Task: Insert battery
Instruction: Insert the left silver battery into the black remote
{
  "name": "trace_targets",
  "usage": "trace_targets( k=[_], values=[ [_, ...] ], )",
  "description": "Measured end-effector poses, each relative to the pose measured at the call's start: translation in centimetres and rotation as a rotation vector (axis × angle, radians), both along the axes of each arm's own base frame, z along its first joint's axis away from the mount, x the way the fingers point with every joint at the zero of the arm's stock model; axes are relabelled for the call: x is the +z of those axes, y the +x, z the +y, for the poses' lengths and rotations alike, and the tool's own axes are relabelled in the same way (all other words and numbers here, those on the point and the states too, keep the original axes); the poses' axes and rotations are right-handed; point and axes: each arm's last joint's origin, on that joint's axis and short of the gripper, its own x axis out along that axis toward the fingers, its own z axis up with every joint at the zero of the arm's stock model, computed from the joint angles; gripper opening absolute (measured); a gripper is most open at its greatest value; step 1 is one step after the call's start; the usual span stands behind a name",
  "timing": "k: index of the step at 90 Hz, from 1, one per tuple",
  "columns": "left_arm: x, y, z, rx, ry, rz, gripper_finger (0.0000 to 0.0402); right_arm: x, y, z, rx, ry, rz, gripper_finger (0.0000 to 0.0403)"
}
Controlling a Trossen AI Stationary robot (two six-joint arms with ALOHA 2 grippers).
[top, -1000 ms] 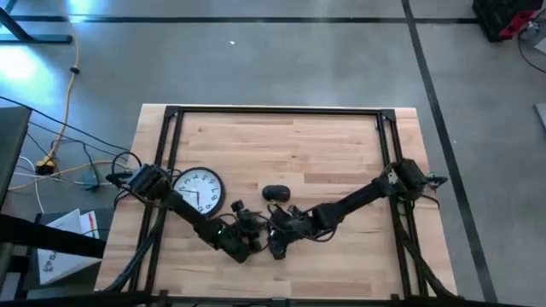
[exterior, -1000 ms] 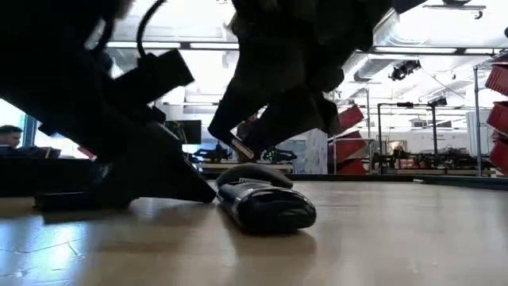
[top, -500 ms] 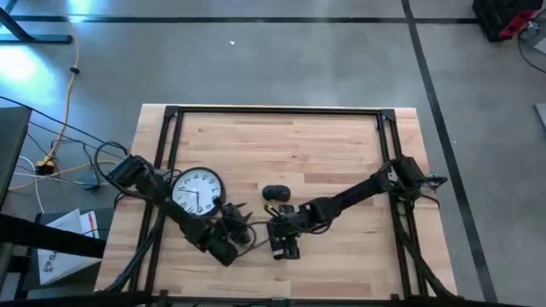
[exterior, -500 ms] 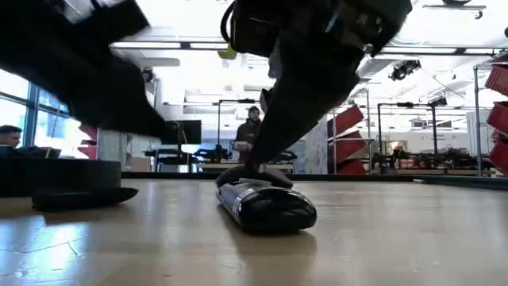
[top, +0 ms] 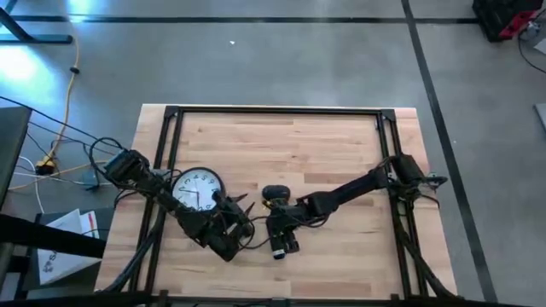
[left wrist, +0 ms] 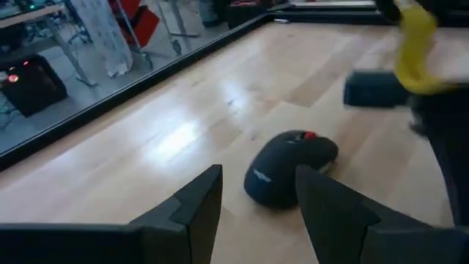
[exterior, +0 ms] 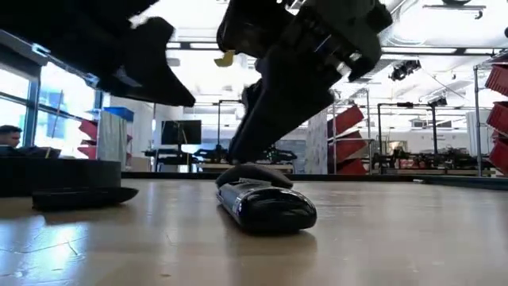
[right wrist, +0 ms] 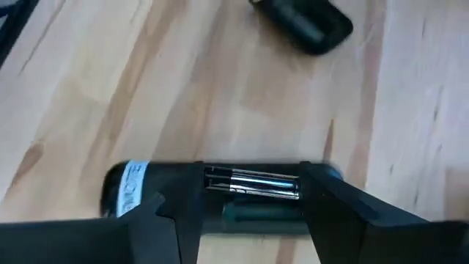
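A black oblong device [right wrist: 220, 192] lies flat on the wooden table near its front edge [top: 281, 247], and it also shows in the low view [exterior: 266, 208]. Its battery compartment is uncovered, and a silver battery [right wrist: 253, 183] lies inside. My right gripper [right wrist: 249, 176] [top: 277, 234] hangs over the device, open, with one finger on each side of the compartment. My left gripper [top: 241, 207] [left wrist: 256, 213] is open and holds nothing. It is raised off the table, to the left of the device, beside the clock. My right gripper comes at the device from above, its fingers [right wrist: 333, 209] spaced along the device's length. I cannot tell whether they touch the casing. The device lies flat on the table.
A black computer mouse [top: 275, 194] [left wrist: 289, 167] sits just beyond the device. A round white clock [top: 198, 189] lies to the left, under my left arm. A dark oblong object [right wrist: 304, 22] shows past the device in the right wrist view. Bare wood spreads across the far half of the table.
My left gripper has risen off the table and drawn back from the device, toward the clock and the far edge. My right gripper has come down from a slanted pose above the device and now stands at it. The device has stayed in place.
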Motion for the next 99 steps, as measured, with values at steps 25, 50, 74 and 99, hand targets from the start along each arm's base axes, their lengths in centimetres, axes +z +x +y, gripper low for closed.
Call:
trace_targets(
  k=[25, 50, 74, 99],
  values=[
    [0.1, 0.8, 0.9, 0.03, -0.006, -0.009, 0.0156, -1.0, 0.3, -0.3, 0.029, 0.012, 0.018, 0.017],
    [0.1, 0.9, 1.0, 0.027, -0.002, -0.002, 0.0156, -1.1, 0.3, -0.3, 0.029, 0.011, 0.022, 0.017],
    [0.1, 0.9, 1.0, 0.024, 0.004, 0.007, 0.0156, -1.1, 0.2, -0.3, 0.028, 0.011, 0.026, 0.0199],
    [0.1, 0.9, 1.0, 0.022, 0.011, 0.013, 0.0156, -1.1, 0.2, -0.3, 0.024, 0.009, 0.027, 0.0257]
  ],
)
